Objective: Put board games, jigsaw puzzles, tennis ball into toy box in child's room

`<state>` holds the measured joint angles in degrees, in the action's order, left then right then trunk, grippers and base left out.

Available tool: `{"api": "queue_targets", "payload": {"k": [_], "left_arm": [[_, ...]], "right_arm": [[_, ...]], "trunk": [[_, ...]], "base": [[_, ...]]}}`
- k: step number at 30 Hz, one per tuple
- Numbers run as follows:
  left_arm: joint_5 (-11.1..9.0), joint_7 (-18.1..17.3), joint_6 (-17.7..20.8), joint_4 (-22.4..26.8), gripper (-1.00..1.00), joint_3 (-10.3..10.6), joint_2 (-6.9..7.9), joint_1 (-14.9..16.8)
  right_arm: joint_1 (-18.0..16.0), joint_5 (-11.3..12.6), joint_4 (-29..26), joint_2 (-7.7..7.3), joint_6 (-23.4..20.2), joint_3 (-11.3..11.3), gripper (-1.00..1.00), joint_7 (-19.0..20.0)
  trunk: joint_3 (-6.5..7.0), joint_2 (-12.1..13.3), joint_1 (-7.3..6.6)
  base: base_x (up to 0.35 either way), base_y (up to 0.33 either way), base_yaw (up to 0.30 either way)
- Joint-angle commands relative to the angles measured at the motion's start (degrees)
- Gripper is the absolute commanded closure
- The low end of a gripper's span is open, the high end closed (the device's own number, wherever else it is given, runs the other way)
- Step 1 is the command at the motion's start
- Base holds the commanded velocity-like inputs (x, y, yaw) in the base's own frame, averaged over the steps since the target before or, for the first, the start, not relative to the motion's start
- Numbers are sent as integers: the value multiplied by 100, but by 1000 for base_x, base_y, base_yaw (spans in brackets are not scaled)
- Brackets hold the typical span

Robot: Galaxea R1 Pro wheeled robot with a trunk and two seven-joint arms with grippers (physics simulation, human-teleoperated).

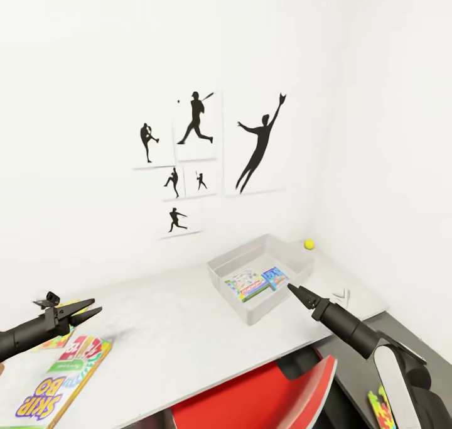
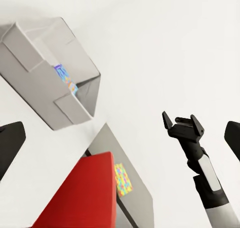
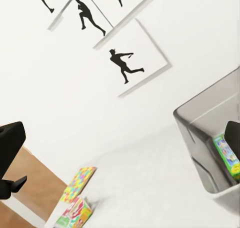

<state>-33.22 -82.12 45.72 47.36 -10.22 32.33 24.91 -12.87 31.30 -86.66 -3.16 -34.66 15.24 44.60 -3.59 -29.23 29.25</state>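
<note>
Judging risk first: my left gripper [image 1: 85, 314] hangs over the near left end of the table [image 1: 176, 328], fingers parted in a narrow V, nothing in them. Just below it lies a board game [image 1: 59, 382], the Skip-Bo one, with a puzzle [image 1: 59, 340] just beyond it. If I pinch down flat on that thin glossy lid the tips may skate off or push it past the near edge, since part of it looks to overhang. Grabbing game and puzzle together is another hazard; the puzzle is a thin slab and could slide out mid-carry.

Right gripper [image 1: 295, 289] sits beside the near rim of the toy box [image 1: 251, 313]. In the head view its tips look drawn to a point, but the left wrist view shows that gripper [image 2: 183, 124] with fingers clearly spread; I log it as open, empty. A careless swing could nudge the light thin-walled bin along the smooth top.

Toy box: pale grey, plain walls, two printed game boxes [image 1: 254, 283] flat inside. Ball [image 1: 309, 244]: small, yellow, by the wall beyond the bin; round, so any bump of the table sets it rolling. A second puzzle [image 1: 382, 410] lies on the floor beside the red chair [image 1: 263, 394].
</note>
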Motion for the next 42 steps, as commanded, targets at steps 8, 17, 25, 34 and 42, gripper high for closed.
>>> {"api": "queue_targets", "payload": {"k": [8, 17, 25, 34, 42], "left_arm": [[-9, -11, 60, 1, -100, 2, 2, 5], [-9, -14, 60, 1, -100, 2, 8, 5], [-9, -14, 60, 1, -100, 2, 10, 5], [-9, -14, 60, 1, -100, 2, 10, 5], [-9, -8, 60, 1, -100, 2, 10, 5]], "right_arm": [[-5, 34, 0, -6, -40, 10, -100, 10], [-5, 34, 0, -9, -40, 14, -100, 7], [-5, 34, 0, -9, -40, 14, -100, 13], [-5, 34, 0, -9, -40, 14, -100, 7], [-5, 34, 0, -9, -40, 14, -100, 13]], "trunk": [[-12, -10, 4], [-12, -10, 4], [-12, -10, 4], [-12, -10, 4], [-12, -10, 4]], "base": [[226, -51, 0], [112, -60, 0], [21, -5, 0], [93, 38, 0], [36, 4, 0]]}}
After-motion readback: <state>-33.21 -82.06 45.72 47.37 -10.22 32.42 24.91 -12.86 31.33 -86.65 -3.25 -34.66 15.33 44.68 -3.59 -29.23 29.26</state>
